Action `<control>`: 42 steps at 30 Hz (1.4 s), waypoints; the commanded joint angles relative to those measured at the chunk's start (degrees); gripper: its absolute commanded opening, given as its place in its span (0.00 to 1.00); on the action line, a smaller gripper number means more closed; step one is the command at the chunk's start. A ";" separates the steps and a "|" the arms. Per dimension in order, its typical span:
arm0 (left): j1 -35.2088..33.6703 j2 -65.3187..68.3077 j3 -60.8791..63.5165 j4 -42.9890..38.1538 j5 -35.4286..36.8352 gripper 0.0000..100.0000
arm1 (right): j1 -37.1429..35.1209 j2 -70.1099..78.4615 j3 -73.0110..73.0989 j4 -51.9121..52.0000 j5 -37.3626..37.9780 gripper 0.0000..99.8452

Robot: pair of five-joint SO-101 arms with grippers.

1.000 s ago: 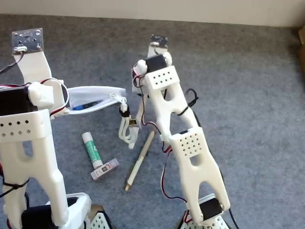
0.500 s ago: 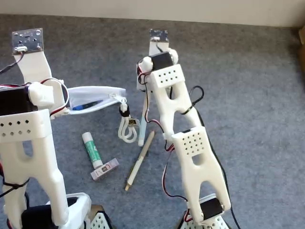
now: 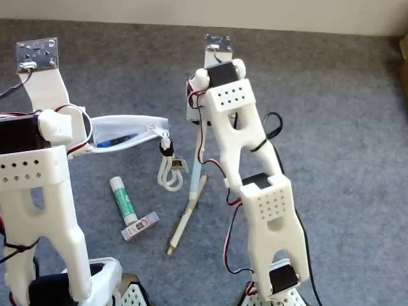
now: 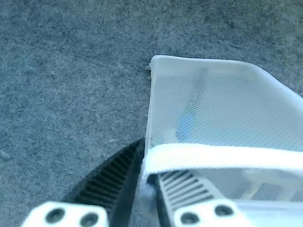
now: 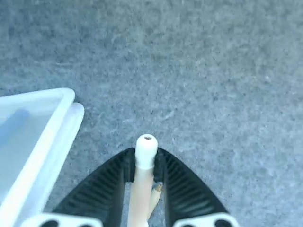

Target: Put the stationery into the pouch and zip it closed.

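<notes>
Grey carpeted desk (image 3: 331,115) across the whole frame. The pouch (image 3: 127,131) sits centre-left in the high view with its mouth gaping up toward the camera. Something blue (image 4: 185,125) is already inside.

My left claw (image 4: 144,163) is pinched tight on the pouch's rim and holds the mouth up and open. That's my anchor, so I want it to hold firm and not twist.

My right claw (image 5: 145,158) is clamped on the pen (image 3: 193,173) near its top end. The pen is held nearly level in the centre of the frame, just right of the looped zip cord (image 3: 169,172). Its free end is near the pencil (image 3: 187,218), and I can't tell whether they touch.

Here's how I'd do this step. The pen lies too flat for that slot, so I'd lift it clear of the cord and the pencil first. Then I'd tip it steeper and carry it left so the lower end leads into the gap. I reckon the cord could snag the tip, so I'd go over it, not through it. I wouldn't release until most of the barrel is past the rim, because the soft mesh may sag and spit the pen back out.

Waiting at lower left are the glue stick (image 3: 122,199) and a small block (image 3: 140,225) just beside it, an eraser I think.
</notes>
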 commanded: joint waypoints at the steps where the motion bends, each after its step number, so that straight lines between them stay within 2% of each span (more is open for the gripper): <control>1: -0.57 0.40 0.57 -1.05 -0.35 0.01 | -0.40 -6.99 1.01 1.36 1.41 0.00; 7: -0.57 0.40 0.57 -1.05 -0.35 0.01 | -0.84 -11.30 5.41 1.36 9.32 0.00; 16: -0.57 0.40 0.57 -1.05 -0.35 0.01 | -1.89 -19.30 13.49 1.27 9.58 0.00; 42: -0.57 0.48 0.57 -1.05 -0.44 0.01 | -5.32 -34.42 24.66 1.10 9.67 0.00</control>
